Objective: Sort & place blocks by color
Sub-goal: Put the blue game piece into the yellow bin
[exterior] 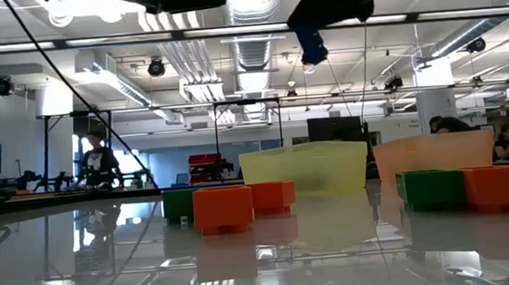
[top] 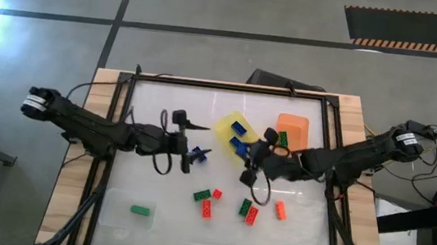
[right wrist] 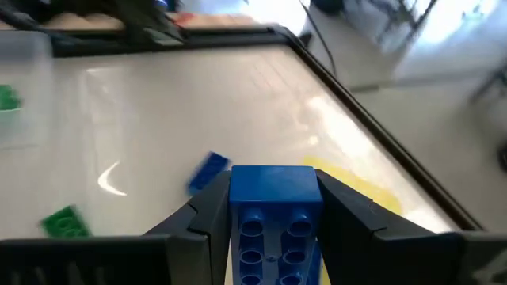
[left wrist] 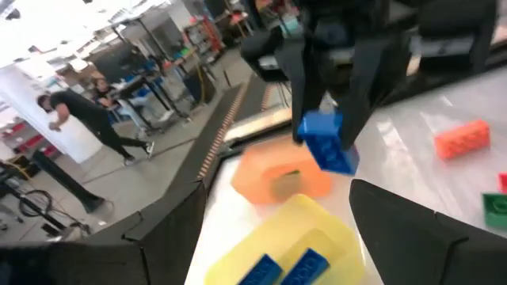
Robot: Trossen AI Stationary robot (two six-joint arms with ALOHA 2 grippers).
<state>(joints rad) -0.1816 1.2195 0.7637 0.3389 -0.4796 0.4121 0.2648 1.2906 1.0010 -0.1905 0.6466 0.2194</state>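
Blue blocks lie in the yellow tray; right claw grips another blue block, left claw open.

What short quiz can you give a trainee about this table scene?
1. True or false: the right pincer holds a blue brick.
2. Which colour is the brick in the clear tray? A red, B green, C blue.
3. Fill in: the left pincer is ___ (open or shut).
Key: 1 true; 2 B; 3 open.
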